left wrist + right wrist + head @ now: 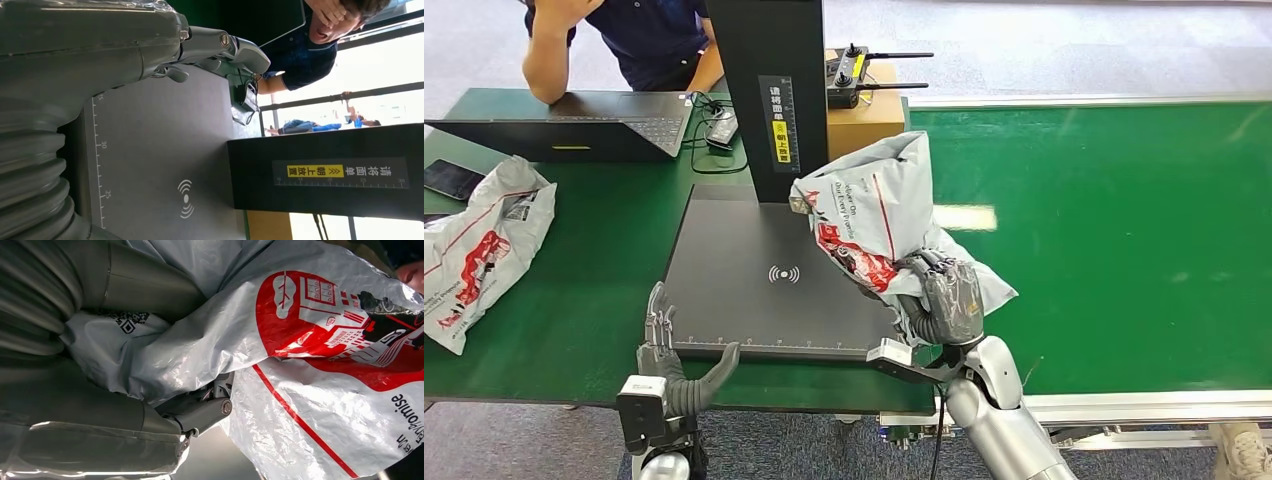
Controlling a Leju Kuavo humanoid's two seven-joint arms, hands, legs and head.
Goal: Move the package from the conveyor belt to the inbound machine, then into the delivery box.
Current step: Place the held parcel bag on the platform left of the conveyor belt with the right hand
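Head view: right hand fingers clamped on package at scanner plate edge; left hand fingers apart.

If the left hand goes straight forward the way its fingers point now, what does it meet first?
Probably the laptop: the left hand points along the scanner plate's left edge over green table; depth is unclear.

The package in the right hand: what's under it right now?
The package hangs from the right hand over the right edge of the scanner plate and the green belt. Whether it touches the plate is hidden by the bag itself.
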